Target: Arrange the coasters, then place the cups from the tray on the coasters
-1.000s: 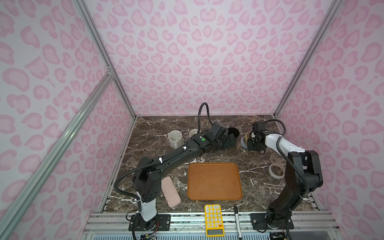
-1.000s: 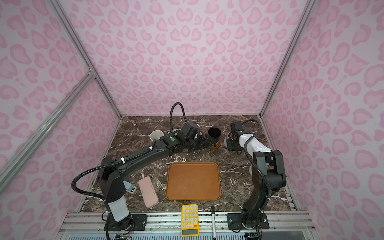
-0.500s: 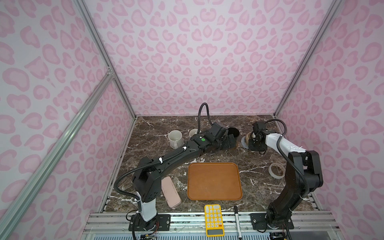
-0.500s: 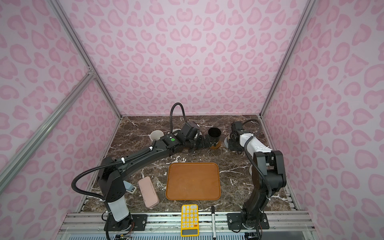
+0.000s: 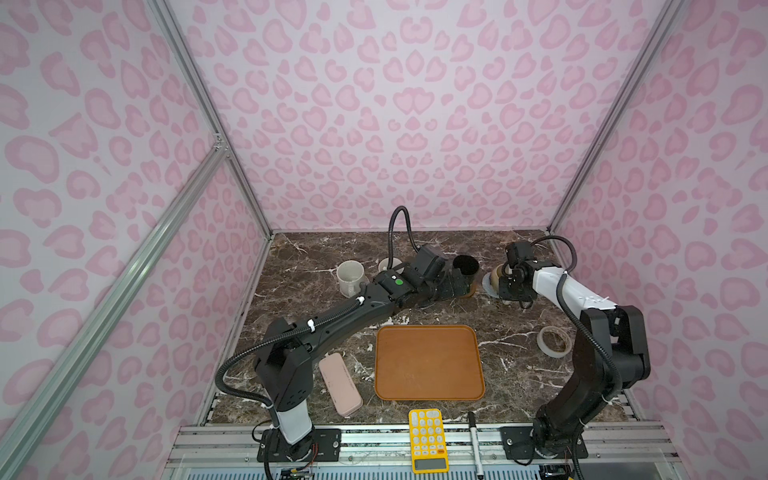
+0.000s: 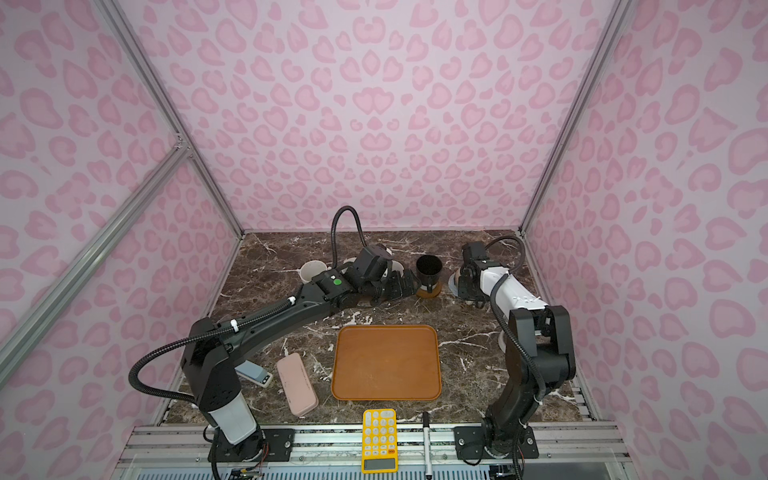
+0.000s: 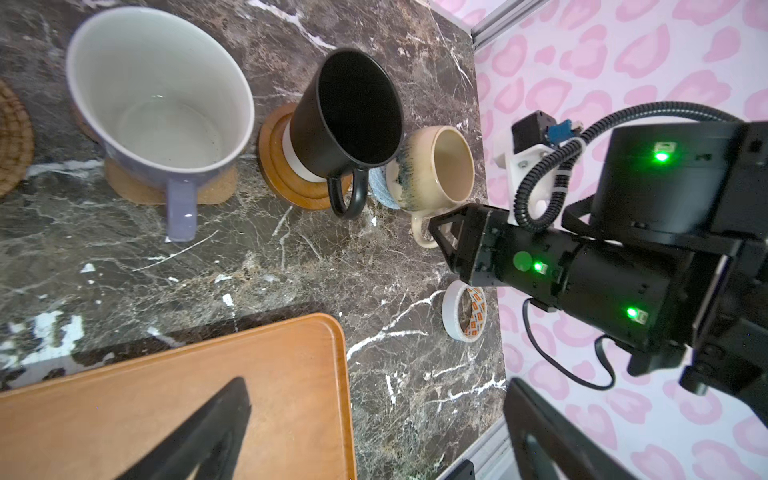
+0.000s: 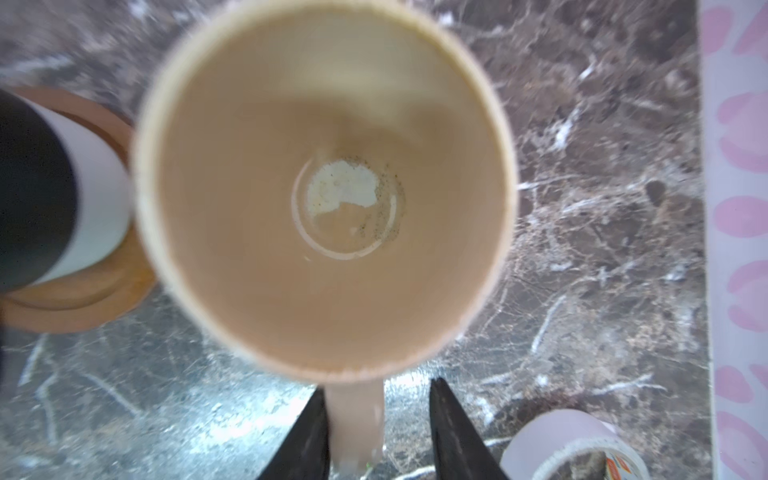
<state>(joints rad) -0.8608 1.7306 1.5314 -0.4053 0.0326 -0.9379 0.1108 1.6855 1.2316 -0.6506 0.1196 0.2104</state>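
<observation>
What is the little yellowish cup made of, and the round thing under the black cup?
The cream-yellow mug looks like glazed ceramic: glossy, with blue speckled drips. The disc coaster under the black mug looks like varnished wood: brown, with turned rings.

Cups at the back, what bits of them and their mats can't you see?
- Lavender cup: top views, mostly hidden behind the left arm.
- Cream cup: right wrist view, blurry, too close.
- Grey-blue coaster: left wrist view, only a sliver shows beside the black cup.
- Rattan coaster: left wrist view, cut off by the edge.

Lab enclosure: aluminium frame (image 5: 198, 95), pink walls (image 5: 415, 124)
</observation>
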